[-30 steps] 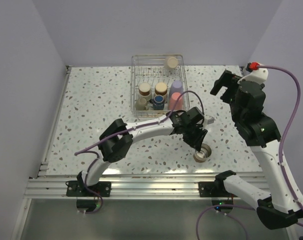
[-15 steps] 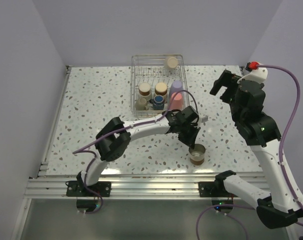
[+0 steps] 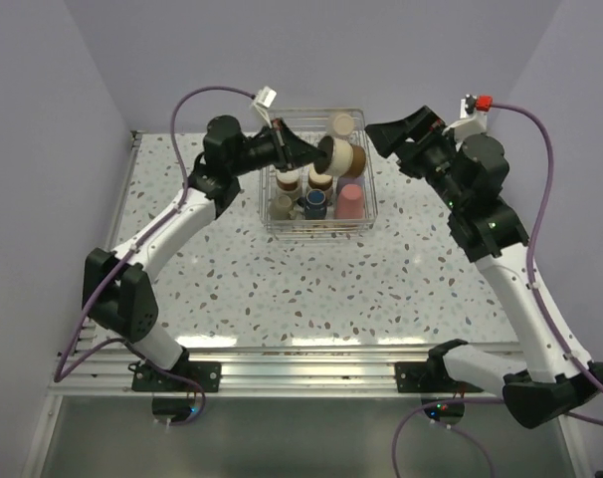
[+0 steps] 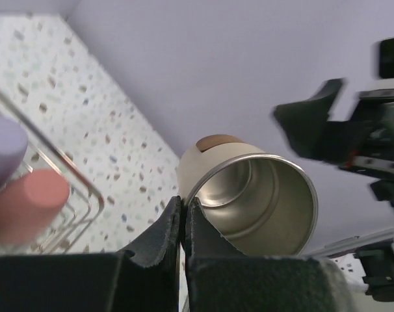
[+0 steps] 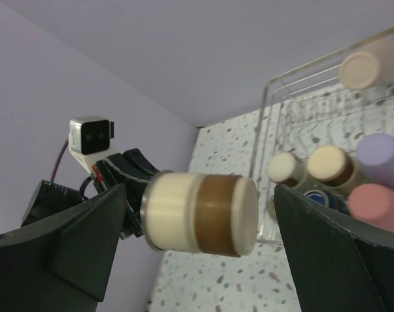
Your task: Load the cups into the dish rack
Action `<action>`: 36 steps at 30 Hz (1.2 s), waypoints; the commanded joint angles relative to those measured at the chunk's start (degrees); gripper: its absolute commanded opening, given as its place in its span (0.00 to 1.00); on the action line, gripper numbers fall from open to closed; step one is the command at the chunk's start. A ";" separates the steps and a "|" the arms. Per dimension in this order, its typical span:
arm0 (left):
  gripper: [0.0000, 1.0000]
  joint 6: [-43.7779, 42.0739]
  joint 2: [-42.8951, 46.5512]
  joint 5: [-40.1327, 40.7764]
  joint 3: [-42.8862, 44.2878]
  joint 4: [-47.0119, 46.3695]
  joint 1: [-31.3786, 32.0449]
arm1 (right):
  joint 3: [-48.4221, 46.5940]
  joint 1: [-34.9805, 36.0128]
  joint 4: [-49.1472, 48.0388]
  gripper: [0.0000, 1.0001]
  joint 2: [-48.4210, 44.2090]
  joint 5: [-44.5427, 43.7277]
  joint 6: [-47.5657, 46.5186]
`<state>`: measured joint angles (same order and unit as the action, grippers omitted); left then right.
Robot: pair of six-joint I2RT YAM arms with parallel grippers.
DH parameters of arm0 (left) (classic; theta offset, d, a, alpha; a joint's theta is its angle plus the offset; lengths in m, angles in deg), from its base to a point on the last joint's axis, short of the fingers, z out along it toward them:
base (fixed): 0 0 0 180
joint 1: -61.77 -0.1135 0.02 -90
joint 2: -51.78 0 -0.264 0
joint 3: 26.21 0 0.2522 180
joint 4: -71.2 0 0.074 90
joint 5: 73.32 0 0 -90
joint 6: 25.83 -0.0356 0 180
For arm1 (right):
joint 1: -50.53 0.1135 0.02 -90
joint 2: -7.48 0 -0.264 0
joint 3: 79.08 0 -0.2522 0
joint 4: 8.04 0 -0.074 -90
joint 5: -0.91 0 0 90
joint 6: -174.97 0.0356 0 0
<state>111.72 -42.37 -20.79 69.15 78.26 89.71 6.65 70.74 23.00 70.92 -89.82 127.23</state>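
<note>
My left gripper is shut on the rim of a silvery-beige metal cup with a brown band. It holds the cup on its side above the back of the dish rack. In the left wrist view the fingers pinch the cup's wall. My right gripper is open just right of the cup, and the cup is not yet between its fingers. The rack holds a tan cup, a lavender cup, a coral-pink cup, two metal cups and a dark mug.
The speckled table is bounded by a lavender wall at the back and sides. An aluminium rail runs along the near edge. Purple cables loop over both arms.
My left arm carried the metal cup from the table's front right up and back over the rack. My right arm swung left toward the rack and cup.
</note>
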 commanded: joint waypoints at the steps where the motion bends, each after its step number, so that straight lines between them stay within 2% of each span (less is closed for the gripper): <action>1: 0.00 18.51 3.18 -7.70 -5.74 -32.28 -3.32 | 4.57 -0.08 -19.26 0.98 2.12 12.23 17.84; 3: 0.00 25.56 3.18 -7.00 -7.68 -42.20 -5.26 | 5.45 0.01 -22.27 0.99 3.26 12.51 21.79; 6: 0.00 30.14 3.01 -4.81 -8.74 -49.34 -5.80 | 6.06 0.01 -27.28 0.98 4.50 14.17 26.36; 12: 0.00 35.24 1.34 0.38 -9.36 -57.01 -5.80 | 6.24 0.01 -31.95 0.99 6.52 15.85 30.42; 20: 0.00 36.65 -1.12 3.98 -7.78 -57.81 -5.62 | 5.89 1.41 -31.52 0.99 6.43 16.73 30.60; 32: 0.00 37.88 -1.48 5.04 -8.13 -61.24 -4.30 | 2.90 4.49 -25.02 0.99 8.10 16.03 26.56; 36: 0.00 38.58 -0.77 4.69 -8.65 -62.12 -4.30 | 3.61 4.49 -25.45 0.99 8.28 15.76 27.00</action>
<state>149.09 -44.38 -17.34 59.91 21.91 85.36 12.16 75.22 -2.86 79.14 -74.52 155.25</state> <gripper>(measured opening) 0.029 0.986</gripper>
